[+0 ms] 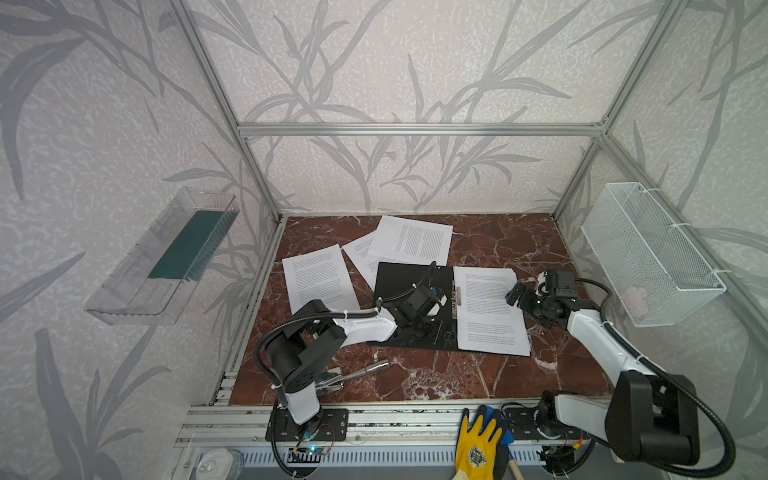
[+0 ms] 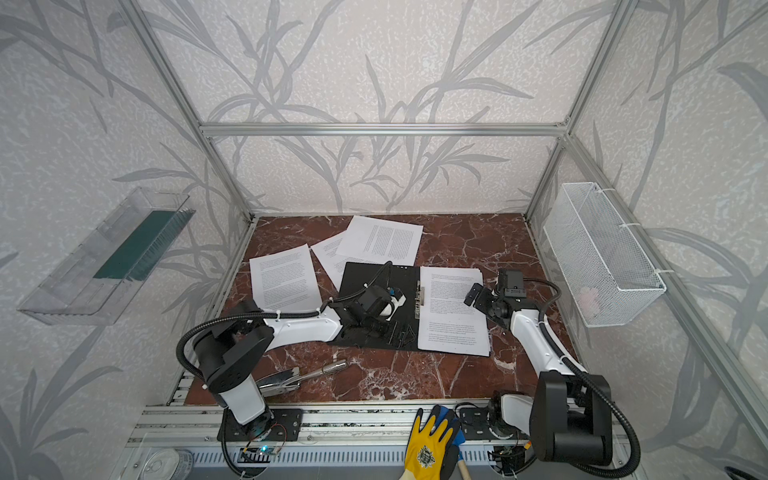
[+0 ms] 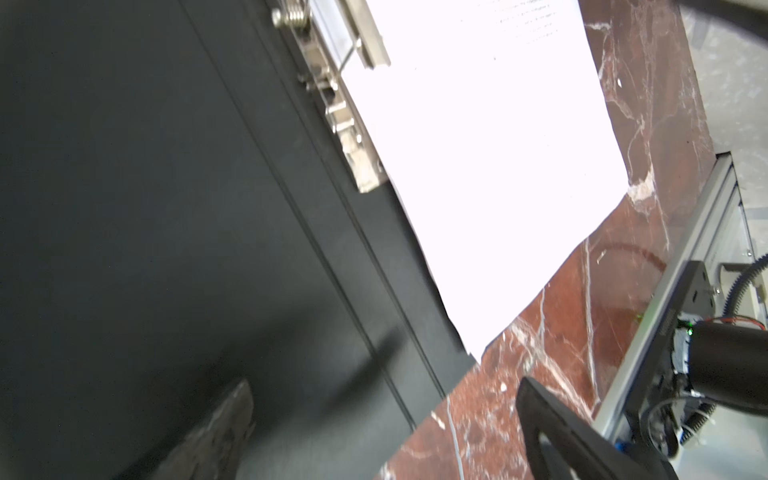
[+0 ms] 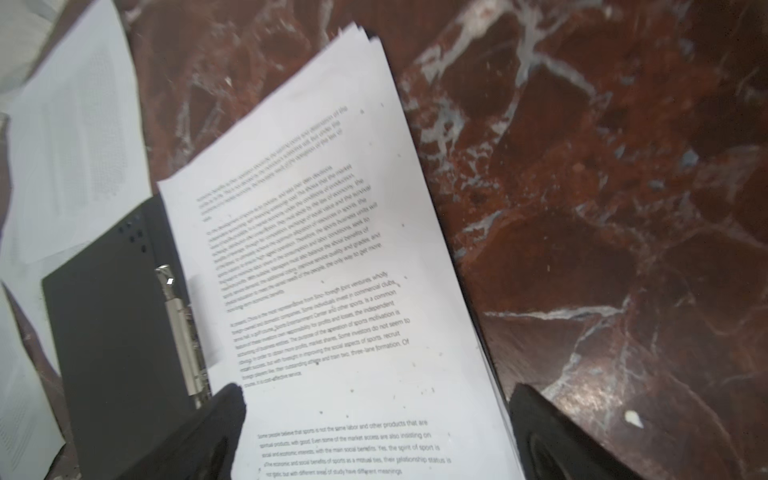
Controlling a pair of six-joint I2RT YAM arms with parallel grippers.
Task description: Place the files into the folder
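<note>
Black folder (image 1: 392, 279) partly hidden under left gripper (image 1: 434, 332); fingers indistinct on black.

The left arm (image 1: 357, 328) stretches low from the left end of the worktop's (image 1: 419, 376) near edge toward the middle, and the left gripper (image 3: 384, 384) has its jaws spread wide. The right arm (image 1: 598, 332) angles inward from the right end of that edge, and the right gripper (image 4: 376, 390) is equally wide.

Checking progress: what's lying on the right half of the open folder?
A stack of printed sheets lies there, beside the metal clip. It covers the folder's right half, so nothing beneath shows.
</note>
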